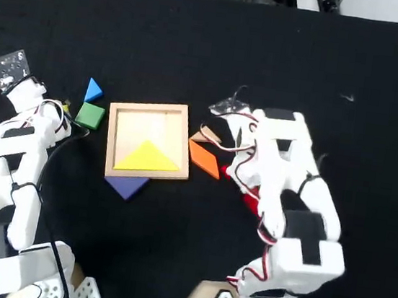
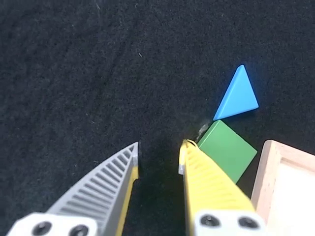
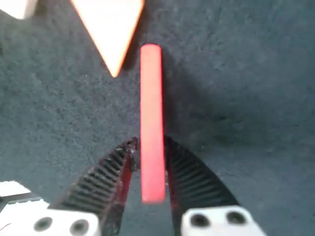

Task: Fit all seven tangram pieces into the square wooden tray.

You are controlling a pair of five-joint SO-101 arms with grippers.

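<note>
The square wooden tray [image 1: 183, 144] lies mid-table with a yellow triangle [image 1: 147, 158] inside it. Left of it are a green square [image 1: 90, 115] and a small blue triangle [image 1: 93, 91]. My left gripper [image 1: 68, 111] is open just beside the green square [image 2: 226, 150], one yellow finger [image 2: 204, 182] almost touching it, with the blue triangle [image 2: 237, 96] beyond. A purple piece [image 1: 128, 185] lies at the tray's near edge. To the right are an orange parallelogram [image 1: 204, 158] and a pale wooden triangle [image 1: 205, 136]. My right gripper [image 3: 150, 147] is shut on a red piece [image 3: 151, 123] held on edge.
The tray's corner [image 2: 275, 167] is close to my left gripper. The orange piece [image 3: 110, 24] lies just ahead of the red one. The right arm [image 1: 282, 181] covers most of the red piece [image 1: 251, 200]. Black cloth covers the table, with open space at the back.
</note>
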